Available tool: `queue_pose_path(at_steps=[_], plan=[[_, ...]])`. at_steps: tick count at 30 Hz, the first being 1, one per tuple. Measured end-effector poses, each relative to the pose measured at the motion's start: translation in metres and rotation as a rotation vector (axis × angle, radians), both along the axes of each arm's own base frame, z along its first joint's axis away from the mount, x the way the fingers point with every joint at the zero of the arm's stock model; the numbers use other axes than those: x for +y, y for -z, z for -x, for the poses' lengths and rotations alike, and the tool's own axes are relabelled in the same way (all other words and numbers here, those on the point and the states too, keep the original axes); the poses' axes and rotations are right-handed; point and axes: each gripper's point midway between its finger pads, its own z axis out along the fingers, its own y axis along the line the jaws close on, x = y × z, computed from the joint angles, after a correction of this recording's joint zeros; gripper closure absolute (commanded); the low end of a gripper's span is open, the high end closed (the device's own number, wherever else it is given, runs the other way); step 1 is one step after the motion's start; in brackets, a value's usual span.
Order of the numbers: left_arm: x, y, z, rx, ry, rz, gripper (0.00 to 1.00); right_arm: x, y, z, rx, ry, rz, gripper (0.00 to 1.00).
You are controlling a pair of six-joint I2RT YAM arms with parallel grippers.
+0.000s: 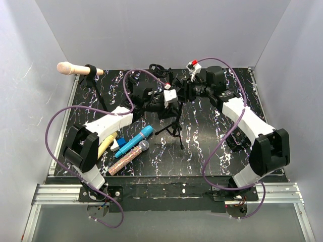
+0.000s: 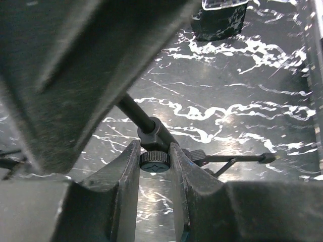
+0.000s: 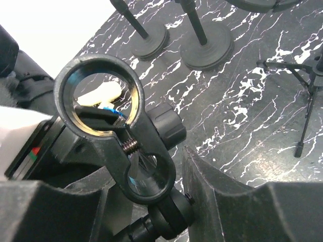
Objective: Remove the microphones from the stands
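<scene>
Left end effector [image 2: 154, 152] clamped on stand knob [image 2: 154, 161]; right end effector [image 3: 146, 174] spread around clip ring [image 3: 143, 132]

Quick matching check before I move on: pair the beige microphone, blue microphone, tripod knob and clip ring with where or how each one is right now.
Things:
1. beige microphone
2. blue microphone
3. tripod knob
4. clip ring

Places or states:
A. lying flat on the table
B. empty, no microphone in it
C. clipped in the far-left stand
D. pinched by the left gripper

Pairs: 1-C, 2-A, 3-D, 4-B
</scene>
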Motion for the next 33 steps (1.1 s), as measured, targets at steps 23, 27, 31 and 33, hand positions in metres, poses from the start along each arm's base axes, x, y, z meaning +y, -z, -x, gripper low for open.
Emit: queue_pose_path(at_steps=[23, 27, 31, 33], plan=[[0.006, -0.010, -0.035, 0.785, -0.171, 0.105, 0.28, -0.008, -0.002, 0.044, -0.211, -0.124, -0.035, 0.99], [0.028, -0.024, -0.032, 0.508, -0.162, 0.085, 0.31, -0.003, -0.001, 0.036, -0.138, -0.157, -0.071, 0.99], [0.045, -0.040, -0.013, 0.212, -0.097, 0.042, 0.33, -0.005, 0.000, 0.030, -0.090, -0.154, -0.085, 0.99], [0.050, -0.038, -0.002, 0.111, -0.066, 0.018, 0.36, -0.005, 0.002, 0.029, -0.059, -0.146, -0.089, 0.99]])
